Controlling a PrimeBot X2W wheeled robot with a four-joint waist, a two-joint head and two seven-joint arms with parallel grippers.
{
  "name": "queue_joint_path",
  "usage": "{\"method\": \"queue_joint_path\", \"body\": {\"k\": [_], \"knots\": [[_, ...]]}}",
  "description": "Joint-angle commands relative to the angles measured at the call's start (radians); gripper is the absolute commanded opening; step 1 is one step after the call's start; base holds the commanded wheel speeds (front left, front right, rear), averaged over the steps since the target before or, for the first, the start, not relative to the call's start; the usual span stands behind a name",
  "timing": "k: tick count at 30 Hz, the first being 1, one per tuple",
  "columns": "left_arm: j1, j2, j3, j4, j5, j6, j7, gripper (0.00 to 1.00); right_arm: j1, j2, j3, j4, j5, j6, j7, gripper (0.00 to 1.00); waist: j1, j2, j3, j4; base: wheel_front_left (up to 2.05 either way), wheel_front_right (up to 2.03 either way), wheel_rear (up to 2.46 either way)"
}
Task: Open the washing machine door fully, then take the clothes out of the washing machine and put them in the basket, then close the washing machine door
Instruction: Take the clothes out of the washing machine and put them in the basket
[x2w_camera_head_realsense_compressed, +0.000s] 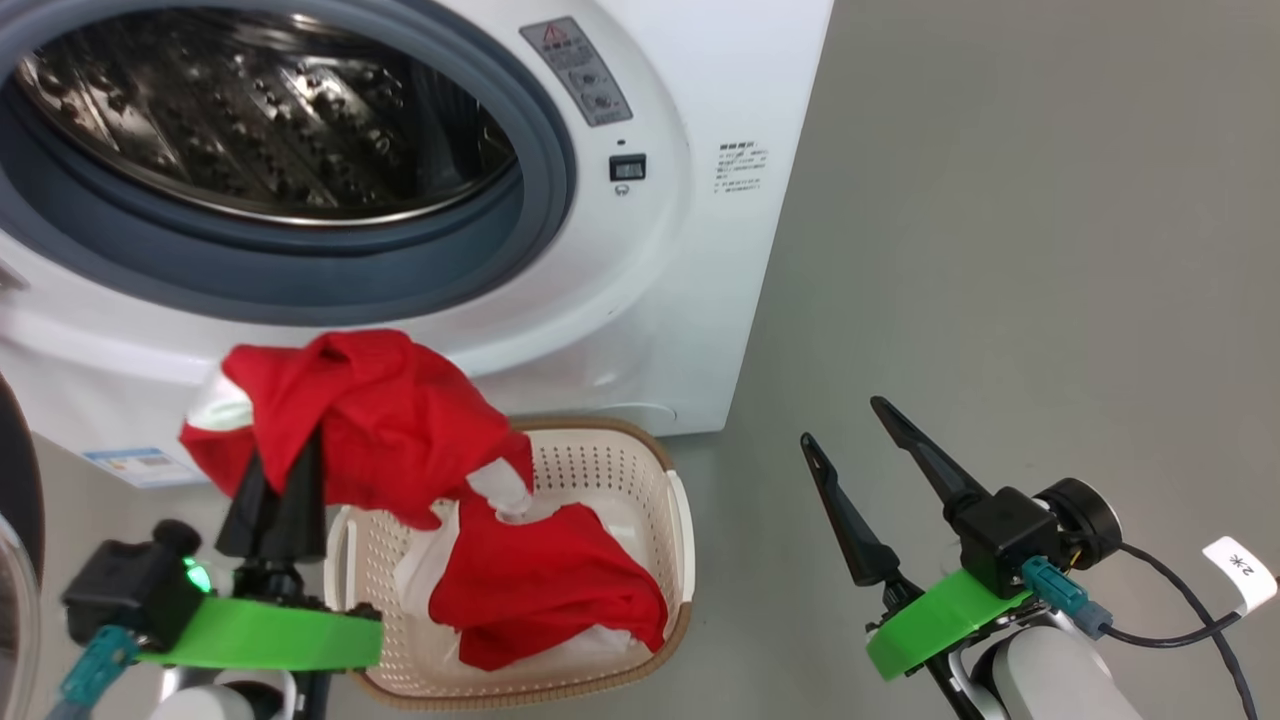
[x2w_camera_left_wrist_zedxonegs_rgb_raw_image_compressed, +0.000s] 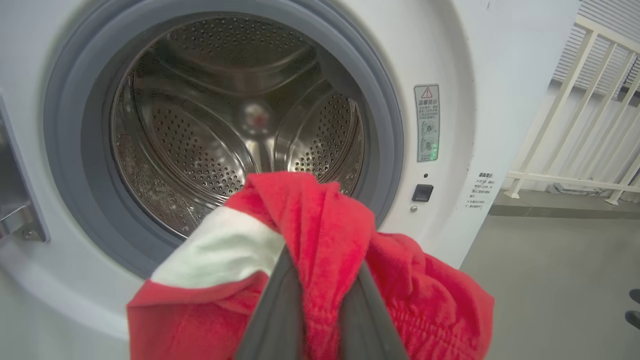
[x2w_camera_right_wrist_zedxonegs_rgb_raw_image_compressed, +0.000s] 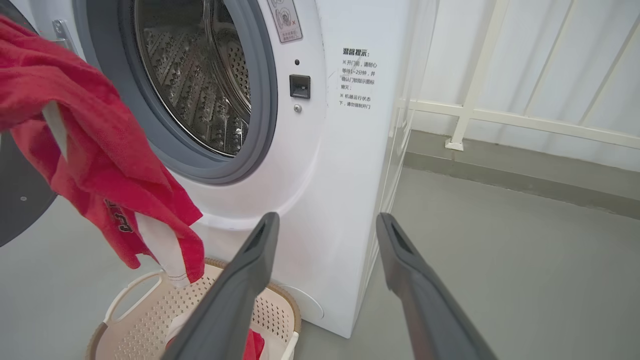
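The washing machine (x2w_camera_head_realsense_compressed: 650, 300) stands with its steel drum (x2w_camera_left_wrist_zedxonegs_rgb_raw_image_compressed: 240, 115) bare of clothes. Its door (x2w_camera_head_realsense_compressed: 18, 480) is swung out at the far left; the black rim (x2w_camera_right_wrist_zedxonegs_rgb_raw_image_compressed: 20, 200) also shows in the right wrist view. My left gripper (x2w_camera_head_realsense_compressed: 290, 455) is shut on a red garment with white parts (x2w_camera_head_realsense_compressed: 380, 420), held in the air in front of the drum opening and above the basket's left end. The garment (x2w_camera_left_wrist_zedxonegs_rgb_raw_image_compressed: 325, 220) drapes over the fingers (x2w_camera_left_wrist_zedxonegs_rgb_raw_image_compressed: 280, 305). A second red garment (x2w_camera_head_realsense_compressed: 550, 590) lies in the basket (x2w_camera_head_realsense_compressed: 600, 460). Off to the basket's right, my right gripper (x2w_camera_head_realsense_compressed: 840, 420) is open with nothing in it.
The basket (x2w_camera_right_wrist_zedxonegs_rgb_raw_image_compressed: 150, 310) sits on the grey floor right against the machine's front. A white railing (x2w_camera_right_wrist_zedxonegs_rgb_raw_image_compressed: 500, 117) and wall run behind the machine's right side. Open grey floor (x2w_camera_head_realsense_compressed: 1000, 250) stretches to the right of the machine.
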Motion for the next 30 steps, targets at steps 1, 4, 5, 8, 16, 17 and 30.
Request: {"method": "queue_joint_path", "body": {"k": [1, 4, 5, 8, 16, 17, 30], "knots": [[-0.026, 0.013, 0.022, -0.008, 0.001, 0.005, -0.002, 0.0, -0.015, 0.003, 0.024, -0.021, 0.006, 0.006, -0.006, 1.0, 0.0, 0.0, 0.022, 0.003, 0.0, 0.0, 0.0], [-0.048, 0.01, 0.008, 0.04, -0.006, 0.005, 0.005, 0.0, -0.025, 0.003, 0.03, -0.021, 0.006, 0.006, -0.006, 1.0, 0.0, 0.0, 0.05, 0.004, 0.0, 0.0, 0.0], [-0.056, 0.009, 0.005, 0.059, -0.01, 0.005, 0.007, 0.0, -0.03, 0.003, 0.032, -0.023, 0.006, 0.006, -0.006, 1.0, 0.0, 0.0, 0.061, 0.003, 0.0, 0.0, 0.0], [-0.086, 0.008, 0.004, 0.113, -0.019, 0.004, 0.002, 0.0, -0.047, 0.003, 0.037, -0.027, 0.009, 0.006, -0.006, 1.0, 0.0, 0.0, 0.092, -0.001, 0.0, 0.0, 0.0], [-0.163, 0.015, -0.005, 0.326, -0.037, 0.0, -0.013, 0.0, -0.079, 0.003, 0.039, -0.025, 0.003, 0.006, -0.006, 1.0, 0.0, 0.0, 0.148, -0.012, 0.0, 0.0, 0.0], [-0.174, 0.016, -0.006, 0.357, -0.039, -0.001, -0.014, 0.0, -0.082, 0.003, 0.039, -0.024, 0.001, 0.006, -0.006, 1.0, 0.0, 0.0, 0.153, -0.014, 0.0, 0.0, 0.0], [-0.345, 0.025, -0.057, 0.744, -0.113, -0.008, -0.022, 0.0, -0.121, 0.003, 0.057, -0.02, -0.005, 0.006, -0.006, 1.0, 0.0, 0.0, 0.227, -0.038, 0.0, 0.0, 0.0]]}}
